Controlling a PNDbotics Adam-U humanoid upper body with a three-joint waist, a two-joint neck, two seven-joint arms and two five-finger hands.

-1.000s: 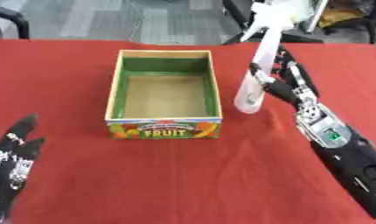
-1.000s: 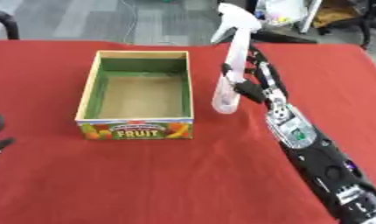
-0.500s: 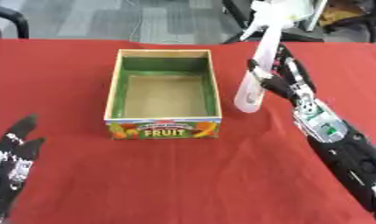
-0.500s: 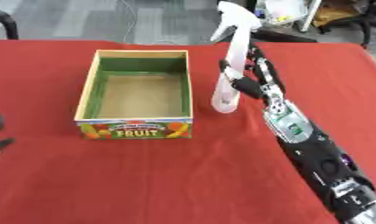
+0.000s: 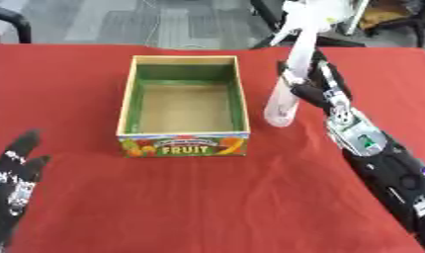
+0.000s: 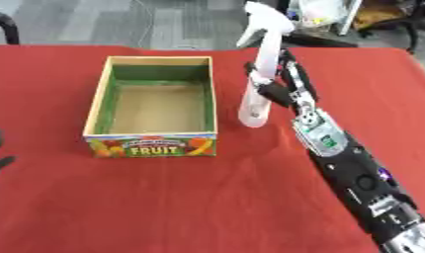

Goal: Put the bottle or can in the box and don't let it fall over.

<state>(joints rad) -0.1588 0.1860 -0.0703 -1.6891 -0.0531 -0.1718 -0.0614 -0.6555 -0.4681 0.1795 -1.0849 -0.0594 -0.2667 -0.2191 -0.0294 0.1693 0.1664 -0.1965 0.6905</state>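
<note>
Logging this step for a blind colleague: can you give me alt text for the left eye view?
The right robot hand is open around a white spray bottle, upright on the red table just right of an empty open fruit box. The left robot hand rests open at the lower left corner.

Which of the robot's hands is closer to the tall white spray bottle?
The right. The right hand is open around the tall white spray bottle beside the box; the left hand rests open near the lower left corner, far from it.

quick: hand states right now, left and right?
Left robot hand: open, idle at the lower left corner, holding nothing.
Right robot hand: open around the white spray bottle, upright beside the fruit box.
</note>
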